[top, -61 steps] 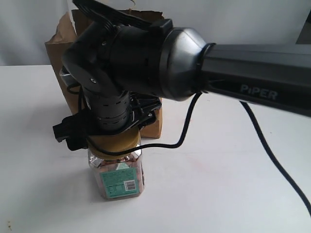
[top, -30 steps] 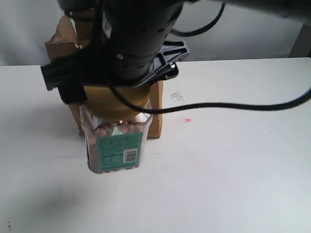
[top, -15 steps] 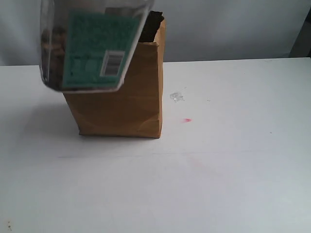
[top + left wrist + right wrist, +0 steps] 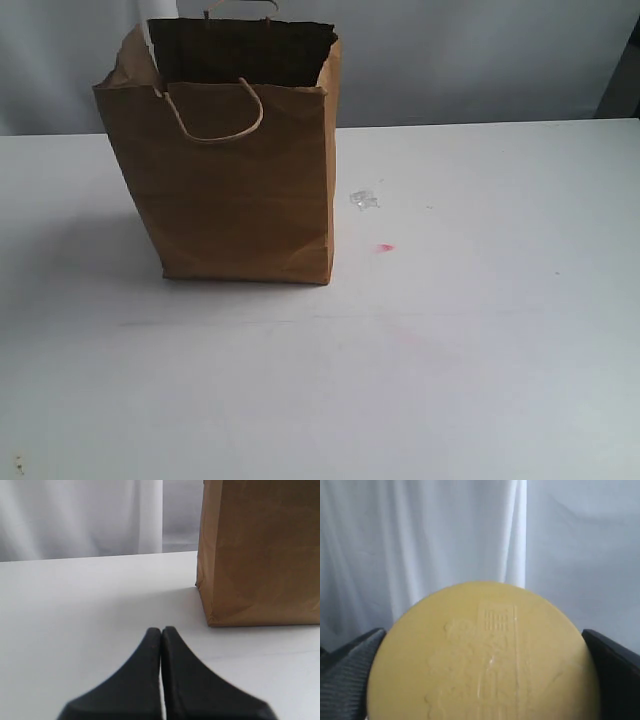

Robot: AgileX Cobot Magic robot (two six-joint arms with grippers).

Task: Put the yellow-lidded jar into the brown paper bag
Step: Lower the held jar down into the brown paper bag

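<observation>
The brown paper bag (image 4: 235, 160) stands upright on the white table at the back left of the exterior view, its top open and one cord handle hanging over the front. Its lower corner shows as the bag (image 4: 260, 555) in the left wrist view. The yellow-lidded jar (image 4: 485, 655) fills the right wrist view, lid face toward the camera, with my right gripper (image 4: 485, 680) shut on it; a dark finger (image 4: 350, 675) flanks each side of the lid. Neither the jar nor the right arm appears in the exterior view. My left gripper (image 4: 161, 632) is shut on nothing, low over the table beside the bag.
A small clear scrap (image 4: 363, 199) and a red mark (image 4: 384, 248) lie on the white table (image 4: 450, 350) right of the bag. A white curtain (image 4: 445, 535) hangs behind.
The right arm has lifted the jar from the table in front of the bag, up and out of the top of the exterior view. The bag now shows in full.
</observation>
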